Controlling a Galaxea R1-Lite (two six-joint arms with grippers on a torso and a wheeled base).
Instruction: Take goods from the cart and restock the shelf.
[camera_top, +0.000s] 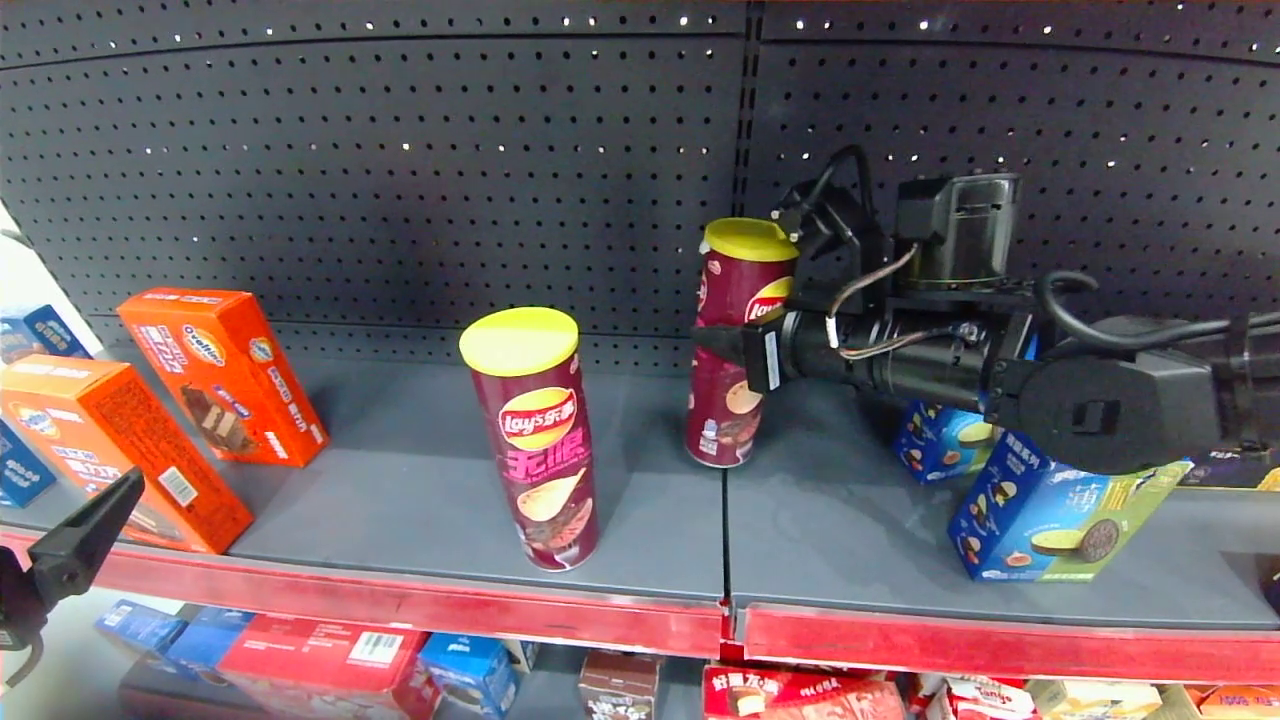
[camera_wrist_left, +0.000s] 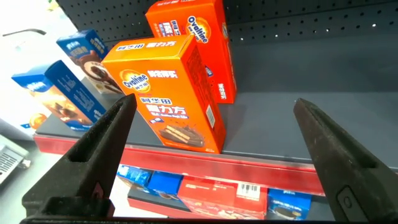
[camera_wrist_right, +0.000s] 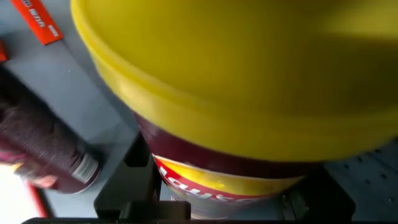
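**Item 1. Right gripper (camera_top: 738, 352) (camera_wrist_right: 224, 199).** Jaws are clamped on the rear chip can (camera_top: 722, 410) (camera_wrist_right: 236, 81), one to either side of its maroon body. The grip sits on the upper half, below the yellow lid. The lid stands above the jaws and most of the tube hangs below them. The can is close to upright with a slight lean. Its base is at the level of the shelf (camera_top: 400, 480), but whether it touches cannot be told.

**Item 2. Front chip can (camera_top: 540, 440) (camera_wrist_right: 43, 149).** Same maroon tube and yellow lid, standing upright and free on the shelf. It lies beyond the right jaws' tips, nearer the red edge strip (camera_top: 400, 600), and apart from the held can.

**Item 3. Left gripper (camera_wrist_left: 210, 121).** Jaws are spread wide and hold nothing. The black fingers (camera_wrist_left: 93, 162) are low, outside the shelf front. Ahead of the gap, past the edge strip, stands the near orange box (camera_top: 110, 450) (camera_wrist_left: 168, 93). The far orange box (camera_top: 225, 375) (camera_wrist_left: 199, 37) stands behind it.

**Item 4. Other stock.**
- Two blue biscuit boxes (camera_top: 1050, 520) (camera_top: 940, 440) stand under the right arm, behind the right jaws.
- More blue boxes (camera_wrist_left: 74, 81) stand to the outer side of the left jaws.

**Item 5. Backing.** A dark pegboard (camera_top: 400, 180) stands behind the held can.
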